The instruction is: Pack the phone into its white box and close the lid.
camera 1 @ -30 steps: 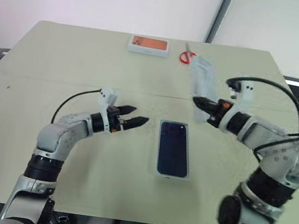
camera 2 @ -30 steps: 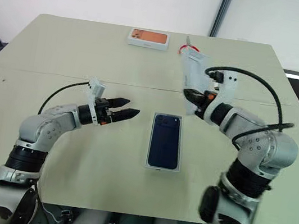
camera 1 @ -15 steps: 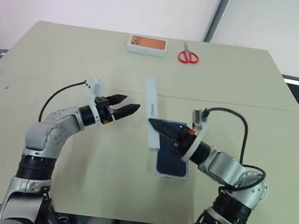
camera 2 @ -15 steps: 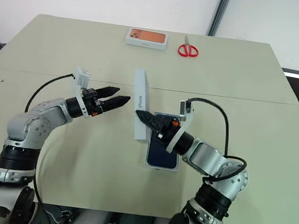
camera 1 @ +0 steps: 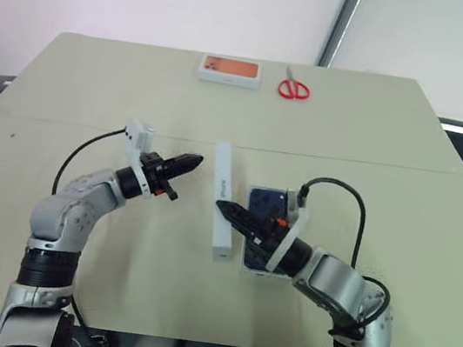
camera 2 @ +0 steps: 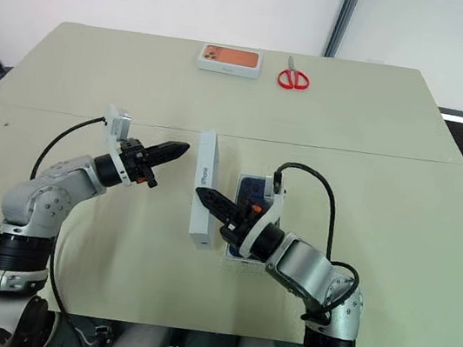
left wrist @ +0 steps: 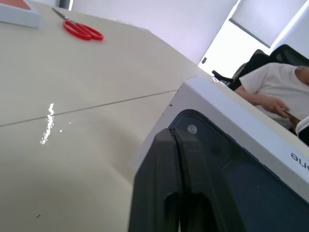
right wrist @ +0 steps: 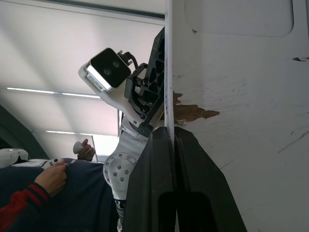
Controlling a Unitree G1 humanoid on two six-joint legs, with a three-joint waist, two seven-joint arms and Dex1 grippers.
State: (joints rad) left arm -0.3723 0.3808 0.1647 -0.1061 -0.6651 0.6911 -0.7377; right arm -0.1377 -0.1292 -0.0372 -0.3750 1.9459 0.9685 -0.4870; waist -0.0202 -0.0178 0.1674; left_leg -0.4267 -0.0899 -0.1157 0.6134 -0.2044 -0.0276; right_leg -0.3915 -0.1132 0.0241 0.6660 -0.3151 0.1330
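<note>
The lid (camera 1: 222, 185) stands on its long edge just left of the white box (camera 1: 268, 190). My right gripper (camera 1: 224, 210) is shut on the lid's wall, and its plain white underside (right wrist: 241, 96) faces this gripper. The dark phone (camera 1: 263, 205) lies in the white box, and my right arm hides its near half. My left gripper (camera 1: 194, 161) is shut on nothing, pointing at the lid's printed top (left wrist: 231, 125) from the left with a small gap. I cannot tell whether the lid's lower edge touches the table.
A small orange-topped white box (camera 1: 229, 69) and red scissors (camera 1: 293, 88) lie at the table's far edge. A seated person in a white shirt (left wrist: 277, 87) is beyond the table's right side. Another person's hands (right wrist: 53, 176) show behind me.
My right gripper swung the lid down from high on the right and rolled it onto its edge left of the box. My left gripper's fingers closed.
</note>
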